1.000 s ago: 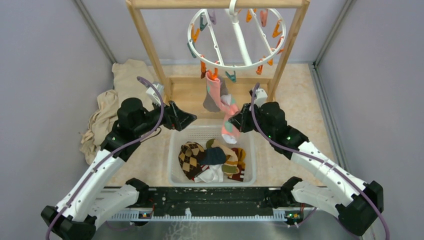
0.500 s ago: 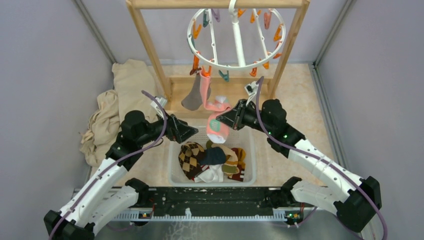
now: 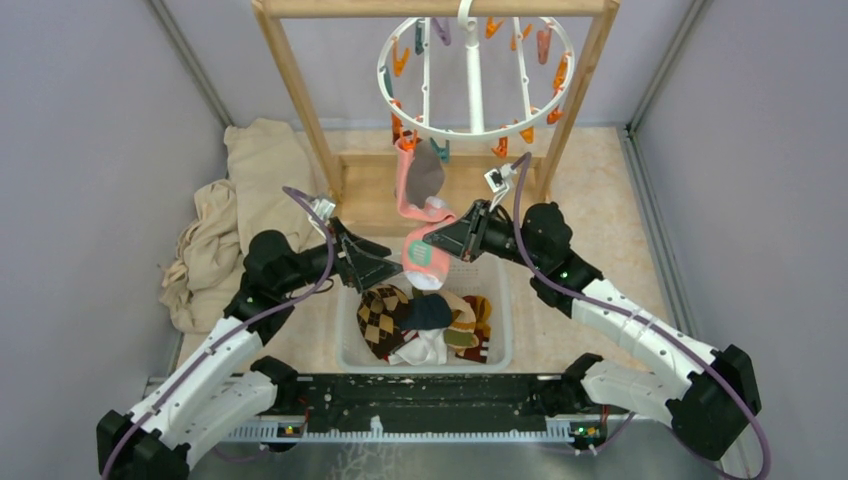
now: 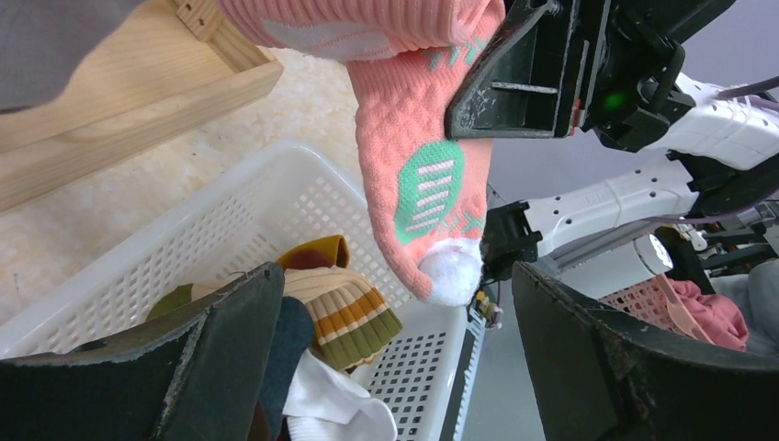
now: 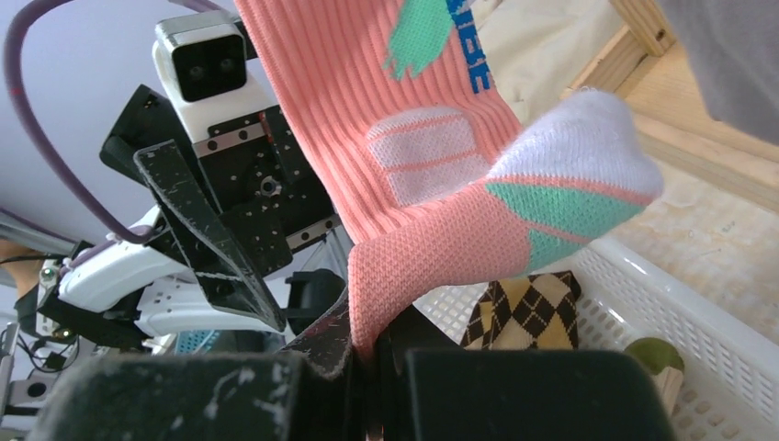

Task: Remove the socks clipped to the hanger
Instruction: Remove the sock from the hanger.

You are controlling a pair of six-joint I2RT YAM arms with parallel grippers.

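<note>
Hanging slack from an orange clip (image 3: 403, 141) on the hanger's (image 3: 470, 131) near rim, the pink sock (image 3: 424, 258) runs down-and-away, right gripper (image 3: 433, 238) clamped mid-foot; left gripper (image 3: 388, 260), also below that rim, gapes empty.

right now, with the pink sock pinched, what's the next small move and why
Probably a short pull of the right gripper down and toward the basket. It is shut on the pink sock, whose cuff seems to be held by an orange clip on the hanger. The sock looks slack, but a small tug should pop it free above the basket.
</note>
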